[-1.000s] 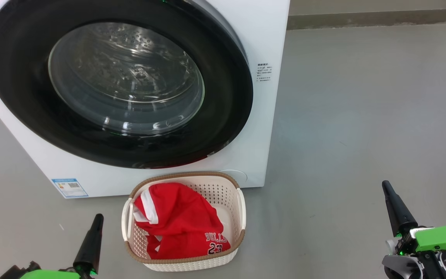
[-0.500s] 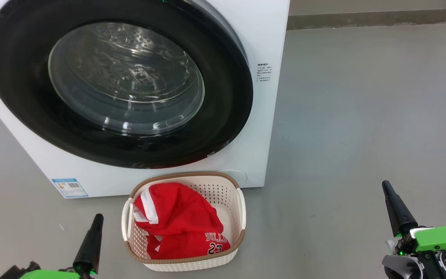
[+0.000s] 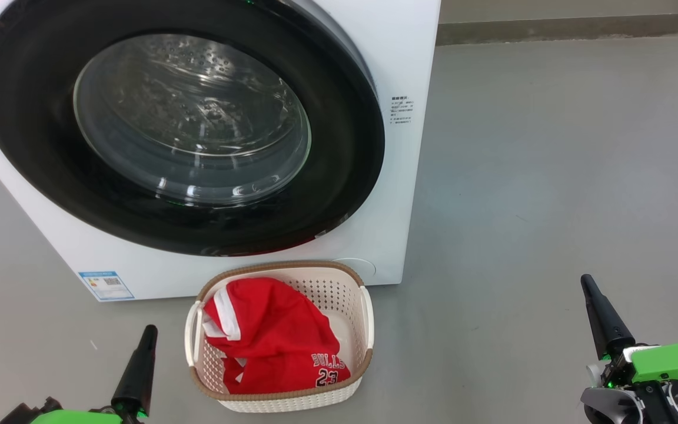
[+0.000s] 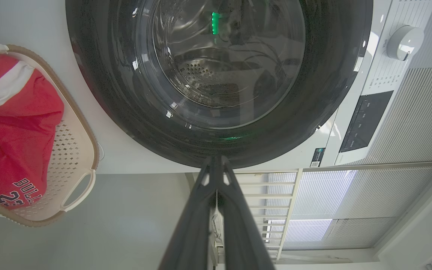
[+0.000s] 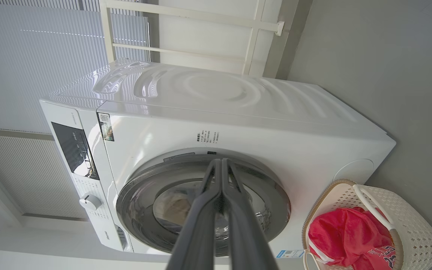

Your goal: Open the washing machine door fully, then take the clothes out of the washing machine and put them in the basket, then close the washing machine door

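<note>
Head view, looking down on a grey floor (image 3: 551, 176): we see the washing machine (image 3: 415, 70) in the upper left of the frame, its white front carrying a small blue label (image 3: 106, 285) at the lower left corner. The washing machine door (image 3: 345, 153) lies shut against that front, its glossy black ring framing bulging clear glass. Just below the door, at the bottom centre of the frame, the basket (image 3: 292, 403) stands on the floor close to the machine. The clothes (image 3: 274, 341), a bundled red jersey with white trim, lie inside it toward its left side. White lettering "BULLS 23" faces up at the bundle's lower right, and bare perforated wall shows at the basket's upper right.

The left pincer (image 3: 148, 333) rises from the lower left of the frame, beside the basket but apart from it, its two dark fingers (image 3: 136, 371) pressed together and holding nothing. The right pincer (image 3: 586, 282) stands at the lower right, well apart from the basket, likewise closed and empty.

Left wrist view shows us that pincer's fingers meeting at a point before the door's black ring, with a round dial (image 4: 404, 42) at the upper right of the frame. Right wrist view gives us the machine with the door flush, and the basket and jersey at the lower right.
</note>
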Controlling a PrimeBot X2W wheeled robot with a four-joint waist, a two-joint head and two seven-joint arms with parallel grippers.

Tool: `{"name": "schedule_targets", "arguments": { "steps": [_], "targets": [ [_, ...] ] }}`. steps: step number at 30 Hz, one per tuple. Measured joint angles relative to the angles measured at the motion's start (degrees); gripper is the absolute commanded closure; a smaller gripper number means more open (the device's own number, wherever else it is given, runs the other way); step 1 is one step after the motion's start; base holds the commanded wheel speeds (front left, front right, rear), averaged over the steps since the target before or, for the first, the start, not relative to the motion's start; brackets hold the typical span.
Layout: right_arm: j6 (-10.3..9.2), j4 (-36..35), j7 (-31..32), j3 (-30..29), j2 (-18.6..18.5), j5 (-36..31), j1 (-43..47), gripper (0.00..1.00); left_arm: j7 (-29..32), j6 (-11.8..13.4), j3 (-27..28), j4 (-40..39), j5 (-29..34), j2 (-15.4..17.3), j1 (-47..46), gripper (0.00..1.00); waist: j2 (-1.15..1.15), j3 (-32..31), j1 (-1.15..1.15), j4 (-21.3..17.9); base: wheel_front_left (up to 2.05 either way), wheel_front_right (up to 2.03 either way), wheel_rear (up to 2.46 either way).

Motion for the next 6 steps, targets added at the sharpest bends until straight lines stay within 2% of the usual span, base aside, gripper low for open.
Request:
{"name": "schedule_targets", "arguments": {
  "steps": [6],
  "targets": [
    [0.00,0.00,0.00,0.00,0.00,0.00,0.00,1.00,0.00,0.00,0.02,0.00,0.00,-0.01,0.00,1.00,0.00,0.00,0.00,0.00,0.00,0.00,0.00]
  ]
}}
